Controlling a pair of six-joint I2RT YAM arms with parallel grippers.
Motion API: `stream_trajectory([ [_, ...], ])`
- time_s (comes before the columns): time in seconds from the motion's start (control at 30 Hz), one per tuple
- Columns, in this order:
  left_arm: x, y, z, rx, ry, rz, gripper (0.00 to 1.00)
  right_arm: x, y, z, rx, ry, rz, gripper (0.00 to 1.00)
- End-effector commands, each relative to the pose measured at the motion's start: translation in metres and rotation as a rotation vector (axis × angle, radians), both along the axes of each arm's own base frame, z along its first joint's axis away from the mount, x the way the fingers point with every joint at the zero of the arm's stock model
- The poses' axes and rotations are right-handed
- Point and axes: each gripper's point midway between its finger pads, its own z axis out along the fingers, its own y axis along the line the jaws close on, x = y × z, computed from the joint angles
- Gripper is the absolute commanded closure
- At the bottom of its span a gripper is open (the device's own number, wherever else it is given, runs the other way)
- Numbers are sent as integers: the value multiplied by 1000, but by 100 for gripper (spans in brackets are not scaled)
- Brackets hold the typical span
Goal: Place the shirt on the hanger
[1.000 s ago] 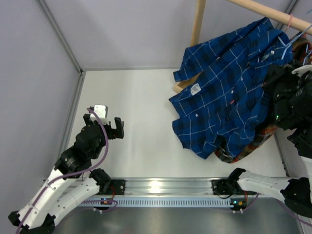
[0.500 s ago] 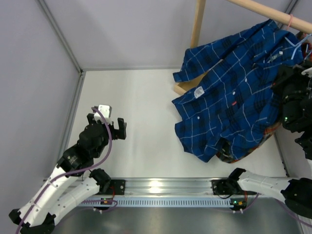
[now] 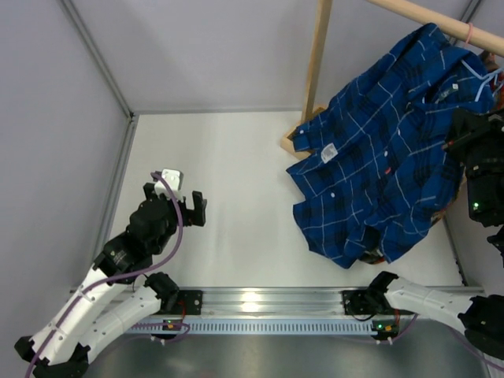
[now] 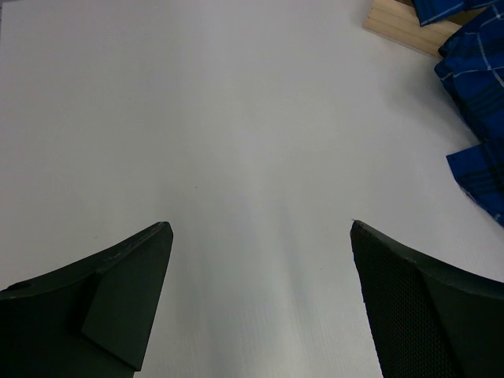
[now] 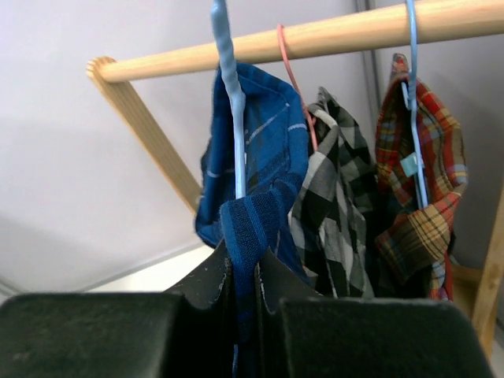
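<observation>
The dark blue plaid shirt (image 3: pixel 386 157) hangs at the right, draped from the wooden rail down to the table; it also shows in the right wrist view (image 5: pixel 256 157). The light-blue wire hanger (image 5: pixel 230 94) runs up through its collar toward the rail; its hook shows at the top right of the top view (image 3: pixel 482 72). My right gripper (image 5: pixel 246 272) is shut on a fold of the shirt's collar with the hanger wire at it. My left gripper (image 4: pixel 260 236) is open and empty over bare table at the left (image 3: pixel 187 206).
A wooden rail (image 5: pixel 315 35) on a slanted post (image 3: pixel 316 51) carries a pink hanger (image 5: pixel 291 71) with a black-and-white checked shirt (image 5: pixel 335 197) and a red-brown plaid shirt (image 5: pixel 421 189) on another blue hanger. Grey walls close the left and back.
My right gripper has carried the shirt and hanger to the right and up toward the rail; the shirt's lower part has dragged right. My left arm has stayed almost still.
</observation>
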Motion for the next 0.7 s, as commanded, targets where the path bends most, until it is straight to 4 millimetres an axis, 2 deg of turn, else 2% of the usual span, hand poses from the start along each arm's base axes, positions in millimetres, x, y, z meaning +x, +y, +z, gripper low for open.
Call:
stream_trajectory([
  [0.0, 5, -8, 7, -39, -23, -14, 2, 5, -16, 12, 54, -37, -145, 100],
  [0.13, 5, -9, 6, -36, -20, -22, 2, 17, -1, 10, 42, -41, -112, 100],
  [0.23, 4, -8, 8, -43, -25, -22, 2, 34, 16, 10, 26, -29, -104, 100],
  [0.27, 4, -8, 8, -43, -25, -20, 2, 47, 28, 6, 3, -7, -108, 100],
  [0.33, 4, -8, 8, -45, -25, -23, 2, 57, 35, 13, 17, -19, -120, 100],
  [0.37, 4, -8, 9, -47, -26, -23, 2, 70, 45, 10, 5, -4, -129, 100],
  [0.43, 4, -8, 9, -47, -27, -22, 2, 79, 51, 15, 17, -12, -145, 100],
  [0.47, 4, -8, 9, -48, -28, -27, 2, 92, 61, 11, 1, 6, -152, 100],
  [0.67, 0, -9, 14, -66, -47, -44, 2, 133, 89, 3, 4, 22, -206, 100],
])
